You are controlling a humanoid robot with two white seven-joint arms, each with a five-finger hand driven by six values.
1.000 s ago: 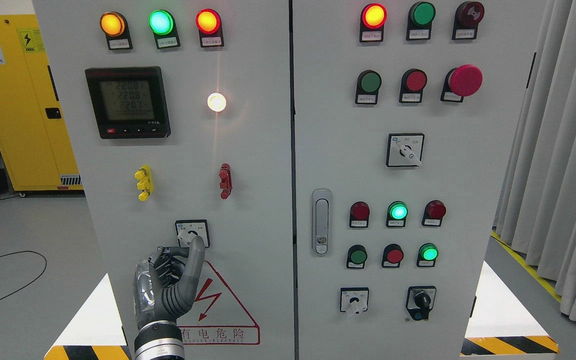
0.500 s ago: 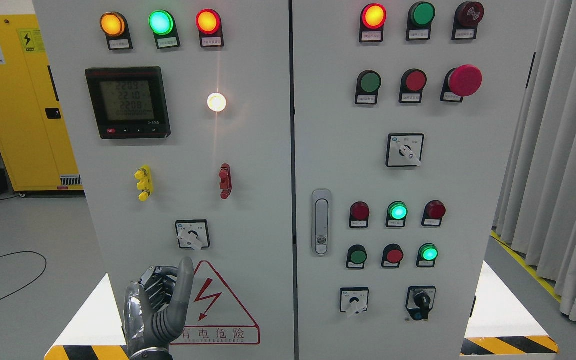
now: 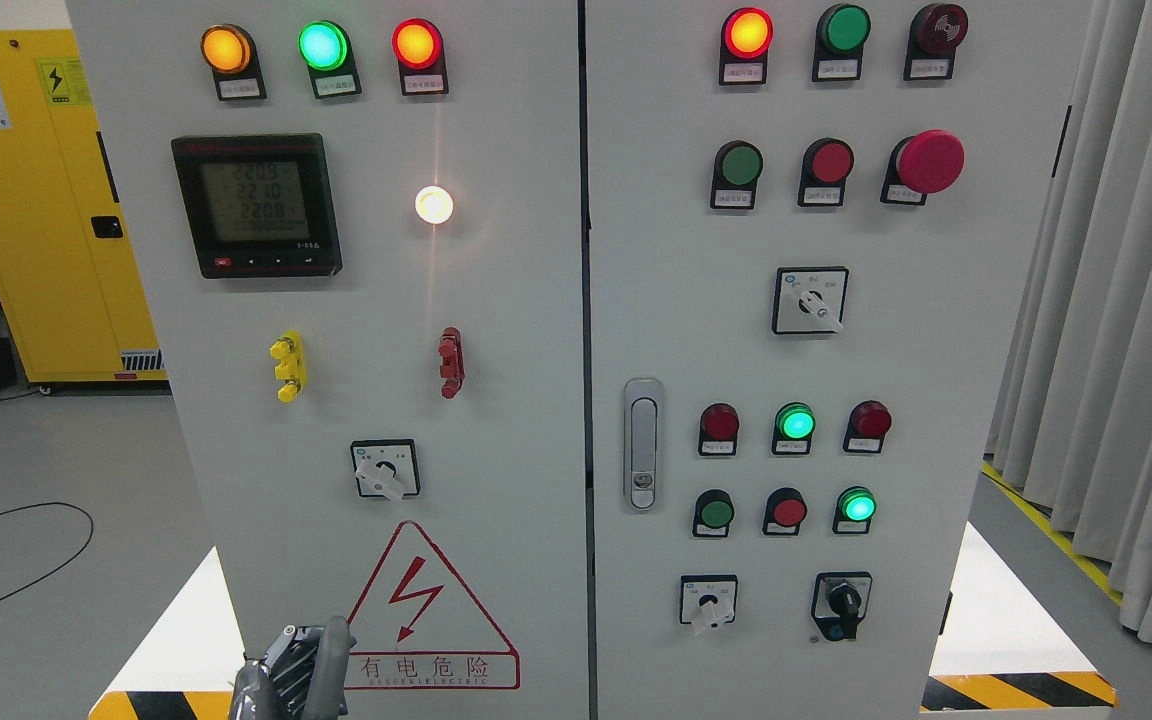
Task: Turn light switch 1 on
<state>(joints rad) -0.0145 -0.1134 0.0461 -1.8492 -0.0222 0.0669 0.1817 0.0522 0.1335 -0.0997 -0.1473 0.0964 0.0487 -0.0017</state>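
Now the left robot hand (image 3: 291, 672) sits low at the bottom edge, well below the rotary switch (image 3: 385, 469) on the left cabinet door (image 3: 516, 400), gripping nothing, its knuckles curled with one finger raised. The switch's white knob points down-right and the white lamp (image 3: 434, 205) above glows, so the light appears on; the hand looks clear of the panel

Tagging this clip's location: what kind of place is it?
Likely an industrial electrical room or training lab: a grey control cabinet with indicator lamps, a digital power meter, and a yellow safety cabinet behind.
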